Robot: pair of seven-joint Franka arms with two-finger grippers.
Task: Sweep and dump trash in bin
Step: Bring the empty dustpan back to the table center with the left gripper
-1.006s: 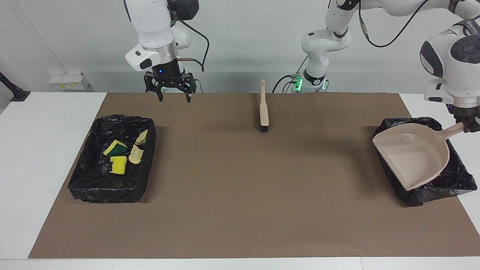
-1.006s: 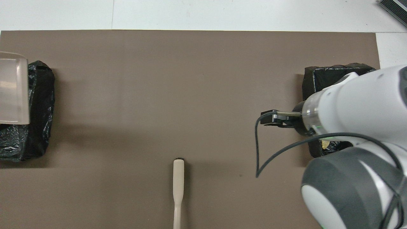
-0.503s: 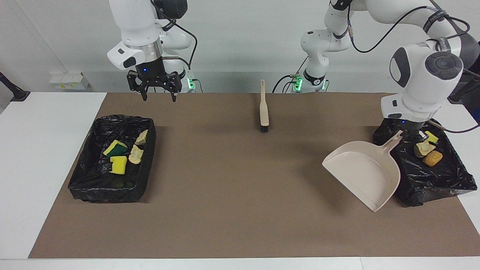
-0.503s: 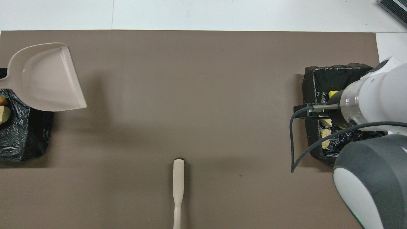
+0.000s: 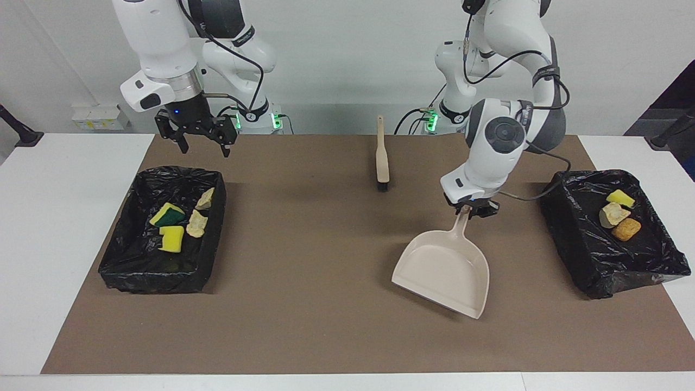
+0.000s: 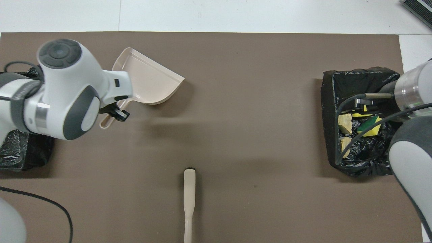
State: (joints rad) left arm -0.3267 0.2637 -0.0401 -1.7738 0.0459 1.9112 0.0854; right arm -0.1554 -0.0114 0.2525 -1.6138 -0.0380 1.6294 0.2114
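Facing view: my left gripper (image 5: 471,210) is clamped on the dustpan (image 5: 445,269) handle; keep the pan level and set it down beside the brush (image 5: 382,163). Trash (image 5: 618,215) lies in both bins.

Overhead view: my right gripper (image 6: 362,101) waits, jaws apart, above the bin (image 6: 329,111) farthest from the dustpan.

Robotics lab: two bench-mounted arms (image 5: 505,136), bare white walls.

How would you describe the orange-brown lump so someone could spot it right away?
Find the black-lined bin at the left arm's end of the brown mat. Three pieces lie inside it; the round orange-brown bread-like lump is the one farthest from the robots, darker than the tan chunk beside it.
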